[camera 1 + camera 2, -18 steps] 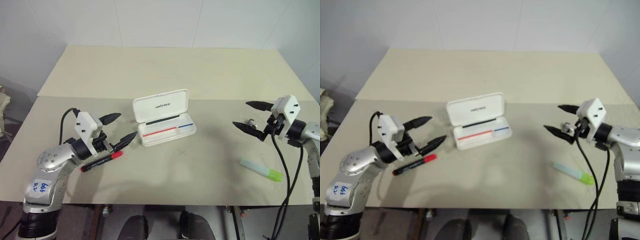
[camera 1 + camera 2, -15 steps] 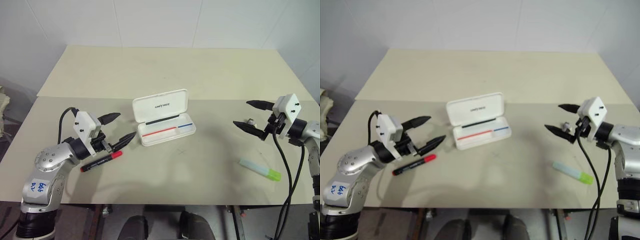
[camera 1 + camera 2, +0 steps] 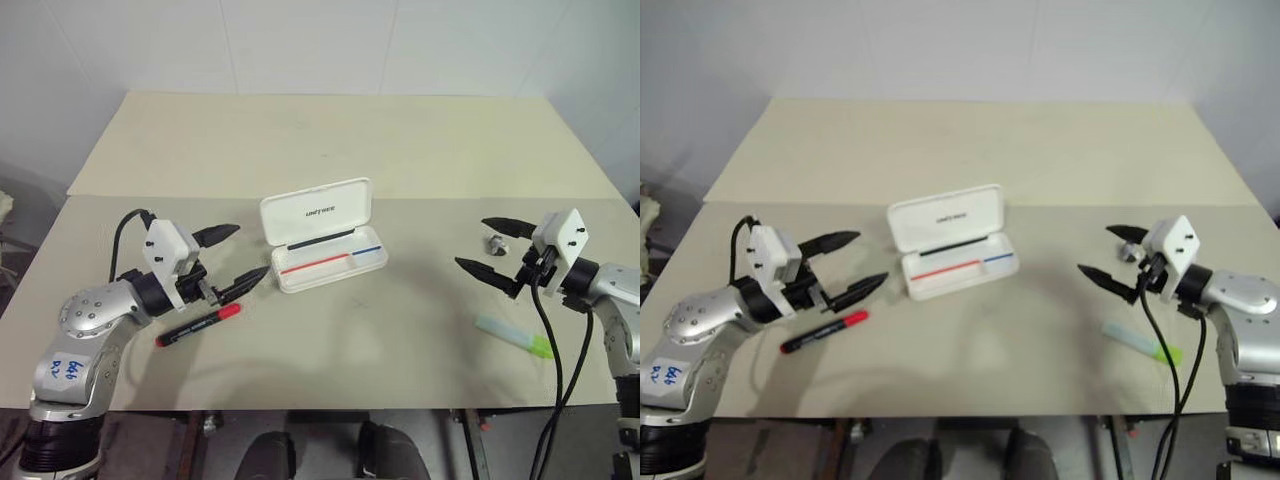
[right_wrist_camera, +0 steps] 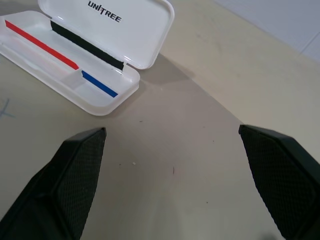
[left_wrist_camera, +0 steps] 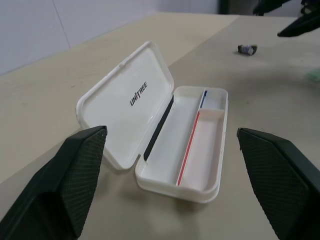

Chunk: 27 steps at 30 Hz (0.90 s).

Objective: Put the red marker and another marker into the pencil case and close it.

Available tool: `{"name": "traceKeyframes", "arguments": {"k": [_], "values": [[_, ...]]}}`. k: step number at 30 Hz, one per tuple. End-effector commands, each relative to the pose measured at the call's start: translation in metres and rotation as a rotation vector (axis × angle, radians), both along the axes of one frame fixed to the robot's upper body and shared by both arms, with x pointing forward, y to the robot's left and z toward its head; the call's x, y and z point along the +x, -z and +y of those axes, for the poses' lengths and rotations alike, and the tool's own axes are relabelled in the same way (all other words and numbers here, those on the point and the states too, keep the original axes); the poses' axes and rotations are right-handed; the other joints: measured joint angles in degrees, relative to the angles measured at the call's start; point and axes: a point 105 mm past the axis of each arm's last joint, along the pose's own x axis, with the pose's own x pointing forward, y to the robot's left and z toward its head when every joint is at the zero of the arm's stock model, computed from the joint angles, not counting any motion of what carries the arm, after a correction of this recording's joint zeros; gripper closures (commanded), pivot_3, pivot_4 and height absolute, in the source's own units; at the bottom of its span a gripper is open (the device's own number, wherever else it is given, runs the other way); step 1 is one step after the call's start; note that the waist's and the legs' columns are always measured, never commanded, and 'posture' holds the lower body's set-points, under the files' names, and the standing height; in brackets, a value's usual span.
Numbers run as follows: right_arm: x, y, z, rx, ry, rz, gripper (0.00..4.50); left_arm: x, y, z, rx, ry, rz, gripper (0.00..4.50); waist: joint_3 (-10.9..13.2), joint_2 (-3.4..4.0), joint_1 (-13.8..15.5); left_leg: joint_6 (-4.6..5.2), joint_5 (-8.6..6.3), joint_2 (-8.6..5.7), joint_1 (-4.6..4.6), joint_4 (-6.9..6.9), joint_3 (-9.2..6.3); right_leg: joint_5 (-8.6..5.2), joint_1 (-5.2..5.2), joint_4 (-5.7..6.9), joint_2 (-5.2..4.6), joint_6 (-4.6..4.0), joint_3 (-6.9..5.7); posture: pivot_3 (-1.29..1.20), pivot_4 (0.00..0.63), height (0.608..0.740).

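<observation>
The pencil case [image 3: 332,268] lies open at the table's middle, its lid [image 3: 316,212] tilted back and its tray holding nothing. The red marker [image 3: 198,325] lies flat on the table at the left. My left gripper [image 3: 252,250] hovers open just above and behind the marker, pointing at the case [image 5: 185,165]. The other marker, a pale green highlighter [image 3: 514,335], lies at the right near the front edge. My right gripper [image 3: 470,242] is open, above and behind the highlighter, aimed toward the case [image 4: 75,75].
A small grey object [image 3: 494,243] lies on the table between the right gripper's fingers as seen from the head. The beige table [image 3: 330,140] stretches far behind the case. Its front edge runs close to both markers.
My right gripper has sunk a little and drifted left, closer to the highlighter. The left gripper, the case and both markers stay where they were.
</observation>
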Motion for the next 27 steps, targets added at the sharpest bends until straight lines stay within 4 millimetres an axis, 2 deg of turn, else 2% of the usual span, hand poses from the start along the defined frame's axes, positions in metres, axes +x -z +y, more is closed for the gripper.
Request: {"name": "traceKeyframes", "arguments": {"k": [1, 4, 8, 17, 27], "values": [[-0.004, -0.009, 0.017, -0.01, -0.063, -0.041, 0.0, -0.001, -0.004, -0.001, 0.038, 0.032, -0.012, 1.39, 0.0, 0.0, 0.09, -0.04, -0.02, 0.08, 0.0, 0.0, 0.03, 0.01, -0.03, 0.0, 0.09, -0.03, 0.04, 0.0, 0.15, 0.74], [-0.007, -0.014, 0.02, -0.017, -0.095, -0.044, 0.0, 0.005, 0.001, -0.016, 0.073, 0.058, 0.017, 2.42, 0.0, 0.0, 0.62, -0.08, -0.02, 0.18, -0.07, 0.01, 0.06, 0.0, -0.09, 0.0, 0.17, -0.06, 0.05, 0.0, 0.15, 0.74], [-0.01, -0.02, 0.024, -0.031, -0.127, -0.045, 0.0, 0.011, 0.01, -0.033, 0.104, 0.071, 0.053, 2.42, 0.01, 0.0, 0.41, -0.08, -0.03, 0.16, -0.1, 0.03, 0.15, 0.01, -0.11, -0.05, 0.17, -0.06, 0.13, 0.0, 0.15, 0.74], [-0.015, -0.029, 0.036, -0.035, -0.155, -0.066, 0.0, 0.019, 0.024, -0.058, 0.145, 0.107, 0.163, 2.42, 0.03, -0.04, 0.37, -0.1, -0.04, 0.29, -0.08, 0.01, 0.33, 0.01, -0.19, -0.02, 0.28, -0.07, 0.17, 0.0, 0.15, 0.74], [-0.023, -0.031, 0.043, -0.028, -0.17, -0.07, 0.0, 0.024, 0.033, -0.066, 0.24, 0.12, 0.284, 2.42, 0.04, -0.07, 0.33, -0.1, -0.04, 0.31, -0.09, 0.04, 0.4, 0.03, -0.2, -0.05, 0.29, -0.1, 0.19, 0.0, 0.15, 0.74]]}}
